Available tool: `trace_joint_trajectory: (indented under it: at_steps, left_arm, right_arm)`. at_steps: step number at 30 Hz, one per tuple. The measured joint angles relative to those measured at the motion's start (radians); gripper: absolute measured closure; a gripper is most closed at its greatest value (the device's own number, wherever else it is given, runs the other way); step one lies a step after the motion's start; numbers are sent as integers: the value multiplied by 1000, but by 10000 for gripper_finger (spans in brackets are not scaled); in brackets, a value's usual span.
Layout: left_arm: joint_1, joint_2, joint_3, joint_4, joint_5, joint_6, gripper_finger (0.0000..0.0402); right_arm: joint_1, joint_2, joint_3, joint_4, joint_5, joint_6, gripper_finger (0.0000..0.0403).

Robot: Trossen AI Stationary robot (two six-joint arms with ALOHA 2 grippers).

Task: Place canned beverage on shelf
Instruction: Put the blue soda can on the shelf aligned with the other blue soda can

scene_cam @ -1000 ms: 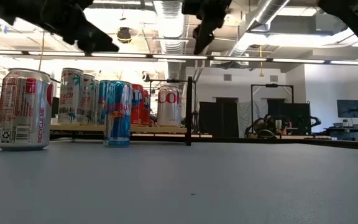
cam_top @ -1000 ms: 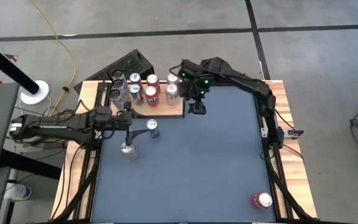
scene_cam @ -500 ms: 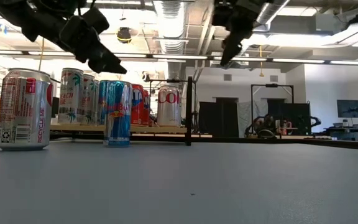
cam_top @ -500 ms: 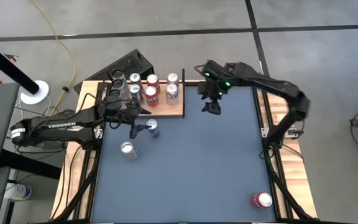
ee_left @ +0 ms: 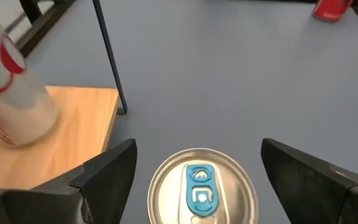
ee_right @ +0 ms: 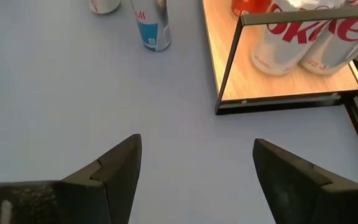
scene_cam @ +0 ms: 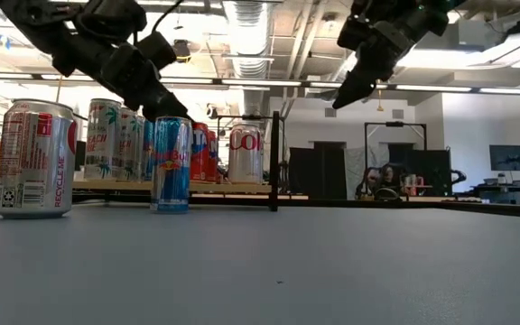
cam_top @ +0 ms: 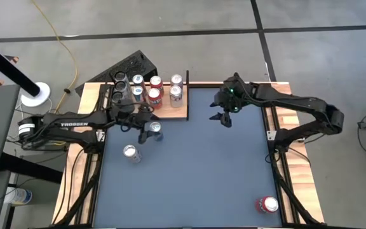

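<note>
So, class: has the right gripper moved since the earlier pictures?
Yes. In the high view the right gripper has swung away from the shelf, further out over the blue table.

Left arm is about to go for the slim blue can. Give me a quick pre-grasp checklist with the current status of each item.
1. left gripper open: ok, fingers spread on either side of the can's top.
2. Gripper centred above the blue can: ok in the left wrist view.
3. Blue can upright on the table: ok.
4. Fingers low enough to close on the can body: not ok, they sit at or above its top in the low view.
5. Free spot on the shelf: ok, bare wood shows along its near edge.
6. right gripper out of the way: ok, open, raised over the table off the shelf's right end.
</note>
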Motion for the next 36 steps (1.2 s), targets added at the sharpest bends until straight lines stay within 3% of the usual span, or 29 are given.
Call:
trace_joint_trajectory:
  at_steps: [24, 33, 36]
  left_arm:
    - [-2, 36, 0, -37, -12, 46, 73]
    - [-2, 36, 0, -38, -19, 52, 177]
    - [-2, 24, 0, -47, -20, 52, 185]
  right_arm:
    - [0, 0, 0, 38, 24, -19, 113]
    - [0, 1, 0, 54, 24, -20, 113]
    - [0, 1, 0, 54, 24, -20, 113]
